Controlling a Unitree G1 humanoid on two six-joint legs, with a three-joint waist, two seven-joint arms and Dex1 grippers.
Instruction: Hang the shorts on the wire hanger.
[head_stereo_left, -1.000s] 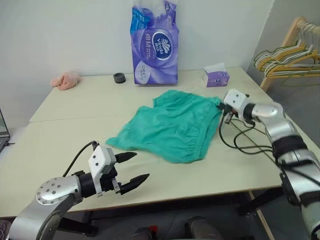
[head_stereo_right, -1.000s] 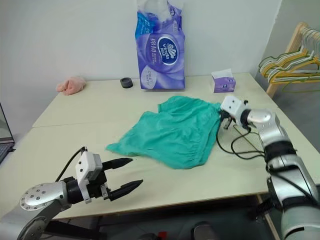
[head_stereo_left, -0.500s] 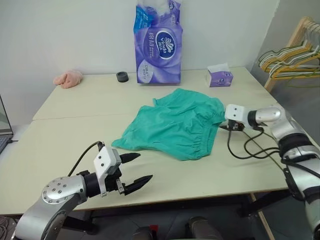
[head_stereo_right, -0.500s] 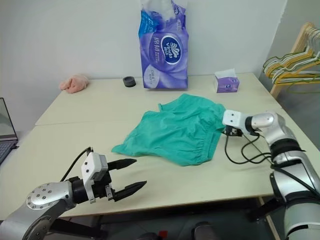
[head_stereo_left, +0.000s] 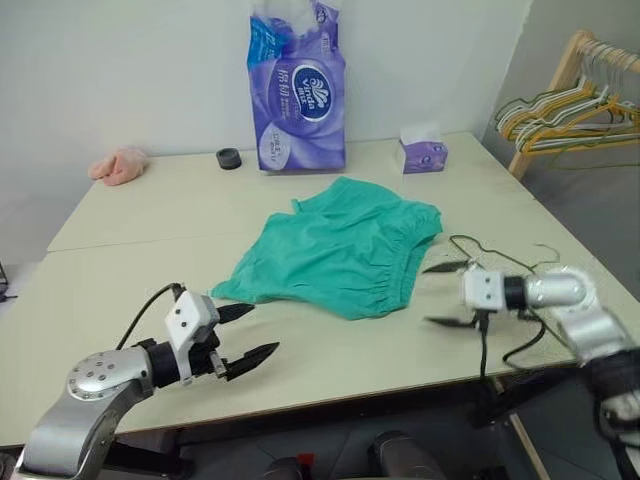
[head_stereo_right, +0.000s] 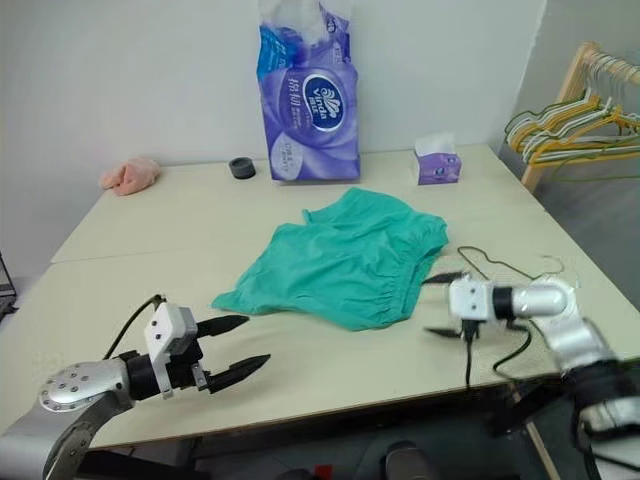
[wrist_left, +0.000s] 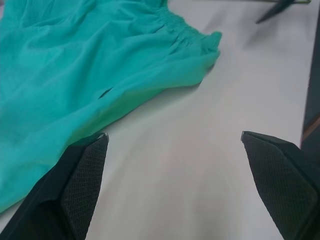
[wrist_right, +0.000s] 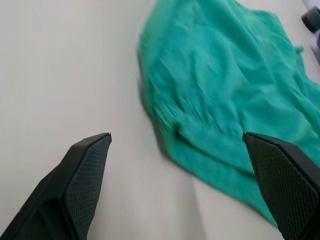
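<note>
The right gripper (head_stereo_left: 446, 294) let go, drew back at lower right, spread; shorts (head_stereo_left: 340, 245) flat; hanger (head_stereo_left: 500, 258) still bare.

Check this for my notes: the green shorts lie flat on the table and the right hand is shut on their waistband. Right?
Not quite. The shorts do lie flat on the table, but the right hand is open and holds nothing, beside the waistband without touching it, as the left eye view shows.
</note>
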